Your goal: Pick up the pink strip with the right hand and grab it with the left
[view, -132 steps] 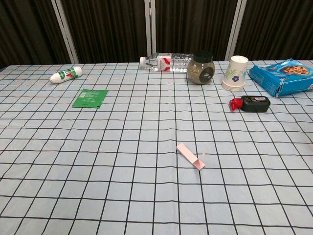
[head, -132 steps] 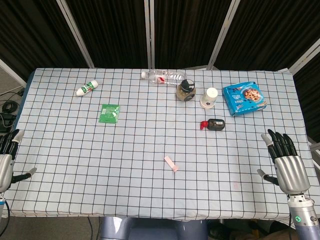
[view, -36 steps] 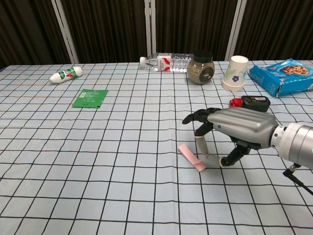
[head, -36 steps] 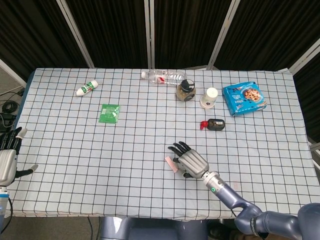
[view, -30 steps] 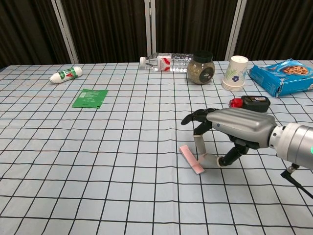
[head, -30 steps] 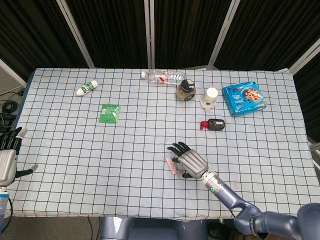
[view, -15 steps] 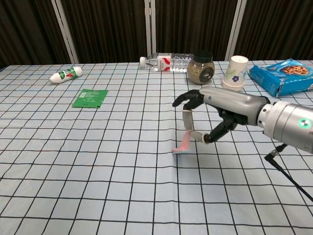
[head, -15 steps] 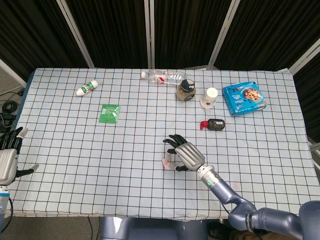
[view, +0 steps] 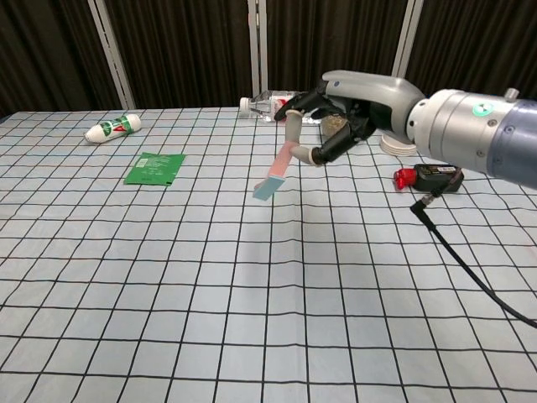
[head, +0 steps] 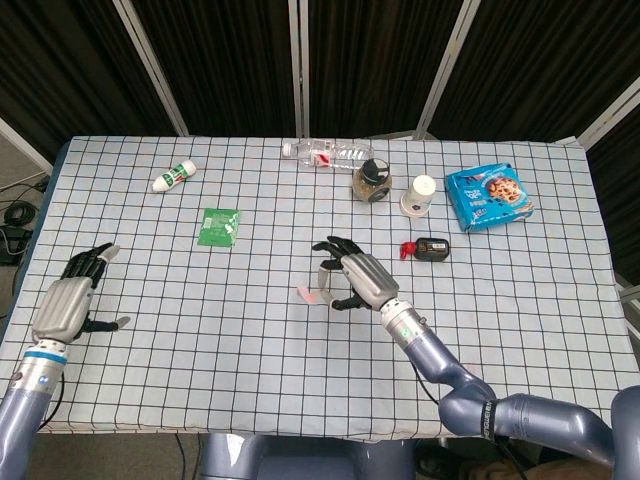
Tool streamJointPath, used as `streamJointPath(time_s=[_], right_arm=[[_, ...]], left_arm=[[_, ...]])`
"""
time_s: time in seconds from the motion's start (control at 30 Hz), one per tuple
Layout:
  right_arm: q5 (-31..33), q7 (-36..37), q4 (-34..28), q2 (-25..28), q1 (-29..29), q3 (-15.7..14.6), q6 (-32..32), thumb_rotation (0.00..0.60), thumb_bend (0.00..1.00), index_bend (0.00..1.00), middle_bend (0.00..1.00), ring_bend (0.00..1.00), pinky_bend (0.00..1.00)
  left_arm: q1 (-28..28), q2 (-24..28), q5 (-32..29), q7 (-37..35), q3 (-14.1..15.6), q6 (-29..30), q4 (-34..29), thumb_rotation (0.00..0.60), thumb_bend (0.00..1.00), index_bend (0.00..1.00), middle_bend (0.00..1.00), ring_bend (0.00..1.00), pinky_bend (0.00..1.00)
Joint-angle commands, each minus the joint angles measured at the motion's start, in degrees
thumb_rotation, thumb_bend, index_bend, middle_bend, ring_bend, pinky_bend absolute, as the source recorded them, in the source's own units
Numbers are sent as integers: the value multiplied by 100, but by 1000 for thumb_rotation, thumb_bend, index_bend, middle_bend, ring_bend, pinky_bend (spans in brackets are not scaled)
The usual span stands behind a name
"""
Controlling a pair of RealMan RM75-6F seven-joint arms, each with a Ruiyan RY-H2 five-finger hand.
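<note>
A table (head: 200, 380) under a pale blue cloth with a black grid stands in front of dark curtains with grey uprights. Nearest the robot, at the table's left edge, the left hand (head: 66, 305) hovers with its fingers spread and nothing in them; the chest view does not show it. Nearer the middle, the right hand (head: 352, 276) is raised above the cloth and pinches the pink strip (view: 273, 178) by its upper end between thumb and a fingertip, the other fingers curved over it. The strip hangs slanting down toward the left, clear of the table, its lower end looking pale bluish in the chest view.

Beyond the hand lie a green packet (head: 219, 226) on the left and a small dark bottle with a red cap (head: 427, 248) on the right. Farther back stand a paper cup (head: 419, 195) upside down, a dark-lidded jar (head: 373, 181) just beside it, and a blue cookie box (head: 488, 198) to the right. At the far edge a clear water bottle (head: 326, 154) lies on its side, and a white tube (head: 173, 177) lies well to the left.
</note>
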Motion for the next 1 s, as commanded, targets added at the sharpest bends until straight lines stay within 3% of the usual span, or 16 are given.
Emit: streamJointPath(time_s=[0.03,0.27,0.43,0.87,1.0], right_arm=[[827,-348,-207,48,303,369,-97,600,424,791,157,0,0],[1961,-673,-350,26,646,599,-20,600,424,794,157,0,0],[2558,-878,-406,-11,875,692,165,600,426,796,157,0,0],[2989,-1099,-550,36,1113,634,326,600,425,797,157,0,0],[3009,-1075,-561,24,1136,607,342,600,425,797,158,0,0]], left_arm=[[-528,-395,-87,-50,-252,-468,128,600,0,98,0,0,0],[-1195,-1007,-547,343,-547,-903,320,600,0,231,0,0,0],[-1657,-1559,-1046,522,-680,-1237,495,600,0,265,0,0,0],[-2303,-2046,-1695,896,-890,-1388,652,600,49,282,0,0,0],[-2397,-2047,-1817,1030,-875,-1350,583,600,123,303,0,0,0]])
